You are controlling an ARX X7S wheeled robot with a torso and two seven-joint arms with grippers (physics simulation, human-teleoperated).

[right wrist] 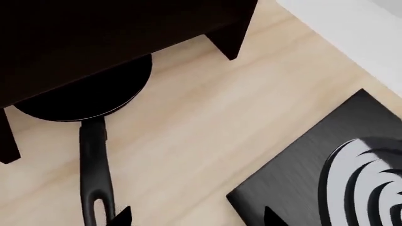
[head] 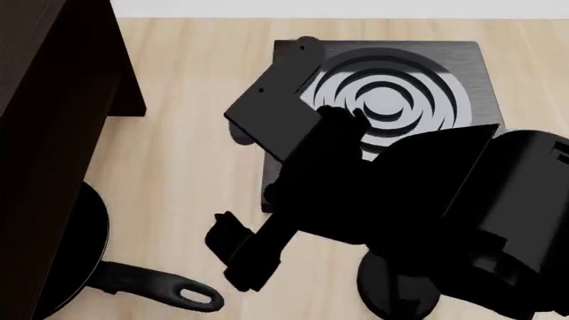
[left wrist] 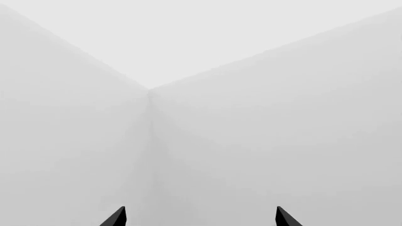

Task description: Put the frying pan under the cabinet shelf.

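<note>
Left wrist view
Left hand point(left wrist: 199, 217): two black pointed fingertips, set well apart, spread with nothing between them.
Surroundings: plain pale grey walls meeting in a corner; no desk and no task item visible, so this arm appears parked out of the work.

Head view
Desk point(head: 196, 153): light wood-grain top, matte, grain running front to back.
Cabinet shelf point(head: 49, 133): large boxy body of near-black brown wood, flat plain panels, standing along the desk's left edge.
Frying pan point(head: 89, 240): round shallow black bowl, mostly hidden beneath the cabinet shelf near the desk's near-left corner; long black handle with loop end lies out on open desk toward the near edge.
Stove plate point(head: 391, 93): flat square black slab with glossy concentric rings, toward the desk's far edge, partly covered by the arm.
Right hand point(head: 233, 257): black, just beside the pan handle, apparently clear of it; its spread is hard to read here.

Right wrist view
Frying pan point(right wrist: 94, 94): smooth dark rim half under the shelf's underside; handle runs straight out, loop hole close to one fingertip.
Right hand point(right wrist: 195, 217): only two fingertips show, apart, gripping nothing.
Cabinet shelf point(right wrist: 113, 28): dark panel raised on short square legs, leaving the gap that takes the pan.
Judgement: pan looks largely placed; handle left protruding.
</note>
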